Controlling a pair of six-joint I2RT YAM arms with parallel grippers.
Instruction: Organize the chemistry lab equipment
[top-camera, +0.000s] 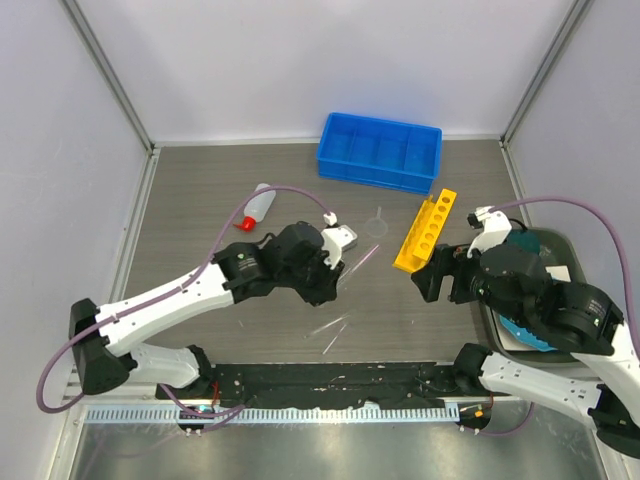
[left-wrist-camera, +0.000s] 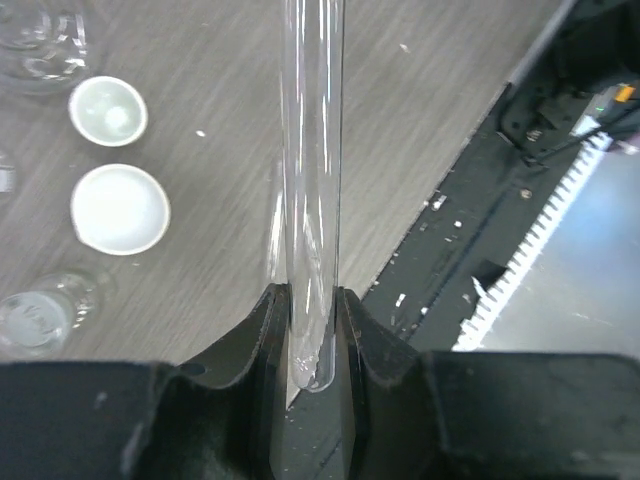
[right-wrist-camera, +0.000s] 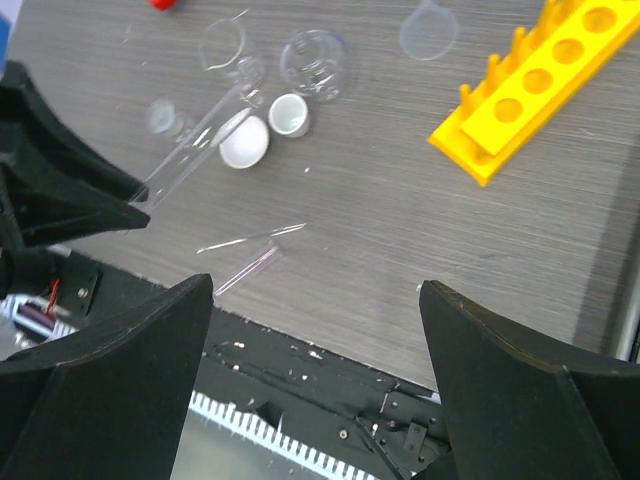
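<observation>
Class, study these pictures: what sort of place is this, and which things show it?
Probably a robot test cell staged as a chemistry bench: plain walls enclose the table, a yellow tube rack lies on it, and the left gripper pinches a glass tube.

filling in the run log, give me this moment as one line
left end effector: shut on glass tube | right end effector: open, empty | yellow rack: empty
</observation>
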